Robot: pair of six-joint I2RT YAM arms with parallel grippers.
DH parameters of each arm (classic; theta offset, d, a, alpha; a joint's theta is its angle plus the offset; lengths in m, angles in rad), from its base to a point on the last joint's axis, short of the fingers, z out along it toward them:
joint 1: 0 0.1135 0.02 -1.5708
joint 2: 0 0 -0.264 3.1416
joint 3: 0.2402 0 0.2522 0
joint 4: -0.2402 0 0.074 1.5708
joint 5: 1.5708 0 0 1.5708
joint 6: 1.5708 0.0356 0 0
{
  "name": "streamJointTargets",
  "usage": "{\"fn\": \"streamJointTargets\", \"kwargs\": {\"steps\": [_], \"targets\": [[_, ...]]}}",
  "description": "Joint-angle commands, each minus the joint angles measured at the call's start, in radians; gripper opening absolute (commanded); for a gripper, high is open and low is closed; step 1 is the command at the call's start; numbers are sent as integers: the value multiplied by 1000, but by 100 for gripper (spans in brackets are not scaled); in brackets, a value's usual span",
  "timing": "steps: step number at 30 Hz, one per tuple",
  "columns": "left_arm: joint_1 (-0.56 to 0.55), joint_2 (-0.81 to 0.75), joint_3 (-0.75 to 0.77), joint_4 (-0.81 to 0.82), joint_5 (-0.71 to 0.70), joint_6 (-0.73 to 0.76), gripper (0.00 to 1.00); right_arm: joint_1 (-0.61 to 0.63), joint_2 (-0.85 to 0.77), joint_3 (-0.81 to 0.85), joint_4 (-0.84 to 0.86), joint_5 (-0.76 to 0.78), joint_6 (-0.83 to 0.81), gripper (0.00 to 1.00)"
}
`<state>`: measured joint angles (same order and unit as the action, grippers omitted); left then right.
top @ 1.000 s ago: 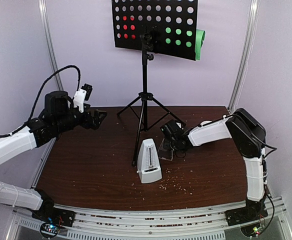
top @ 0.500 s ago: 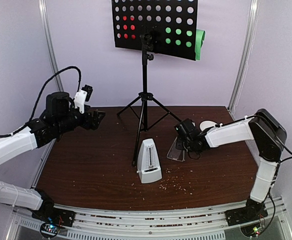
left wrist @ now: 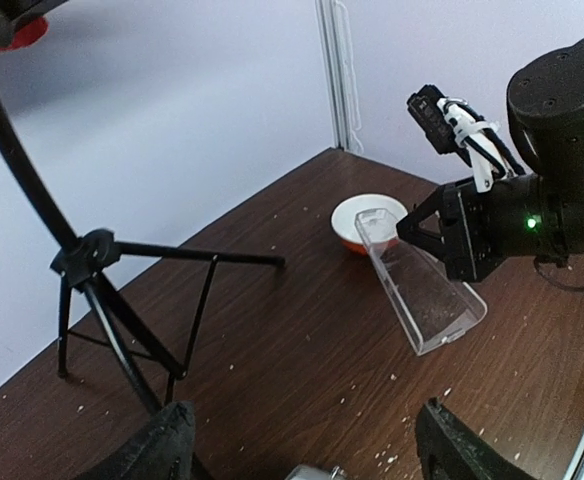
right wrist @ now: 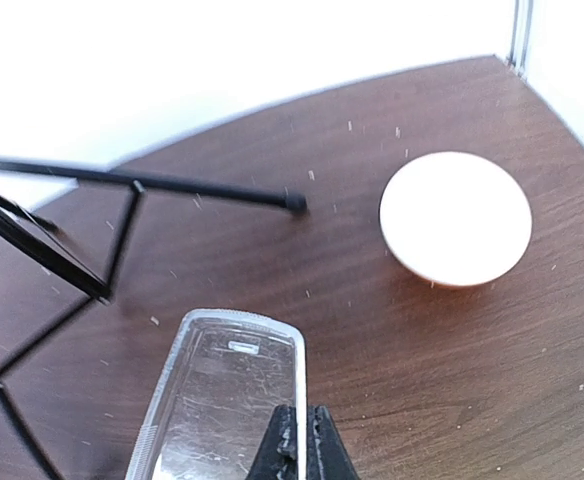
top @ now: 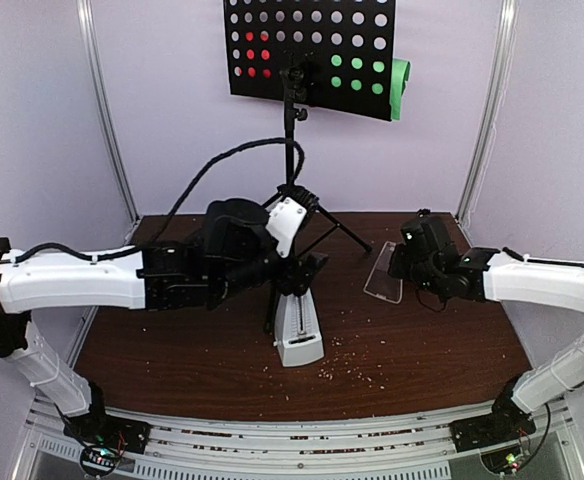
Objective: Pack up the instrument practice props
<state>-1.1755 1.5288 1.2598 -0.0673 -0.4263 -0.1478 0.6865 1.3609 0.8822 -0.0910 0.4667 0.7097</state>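
Note:
The black perforated music stand [top: 310, 45] rises at the table's back on its tripod legs [top: 290, 200], with a red sheet [top: 256, 55] and a green sheet [top: 400, 86] showing through and past its desk. The white pyramid metronome [top: 298, 330] stands uncovered in front of the tripod. My left gripper [top: 304, 272] hovers open just above its top [left wrist: 312, 472], fingers [left wrist: 162, 445] wide apart. My right gripper [right wrist: 300, 440] is shut on the edge of the clear plastic cover [right wrist: 222, 400], held tilted off the table to the right of the metronome [top: 384, 272].
The small orange-and-white bowl [right wrist: 455, 217] sits at the back right, just beyond the held cover [left wrist: 422, 290]. A tripod leg [right wrist: 142, 180] reaches toward it. Crumbs are scattered on the brown table [top: 422, 350] to the right of the metronome. Frame posts stand at both back corners.
My left arm has swung from the left side to above the metronome. My right gripper has carried the clear cover up and to the right, away from the metronome.

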Motion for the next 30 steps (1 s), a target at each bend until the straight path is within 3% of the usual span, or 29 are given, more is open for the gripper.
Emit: {"fn": "streamJointTargets", "kwargs": {"steps": [1,8,17,30], "targets": [[-58,137,150,72,-88,-19,79,-4,-111,-26,-36,61,3,0],[-62,348,343,16,-65,-1,74,-4,-181,-41,-42,66,12,0],[-62,494,487,-13,-34,28,68,-2,-185,-54,-31,54,22,0],[-62,557,528,-26,-12,25,55,-2,-173,-54,-20,48,30,0]]}}
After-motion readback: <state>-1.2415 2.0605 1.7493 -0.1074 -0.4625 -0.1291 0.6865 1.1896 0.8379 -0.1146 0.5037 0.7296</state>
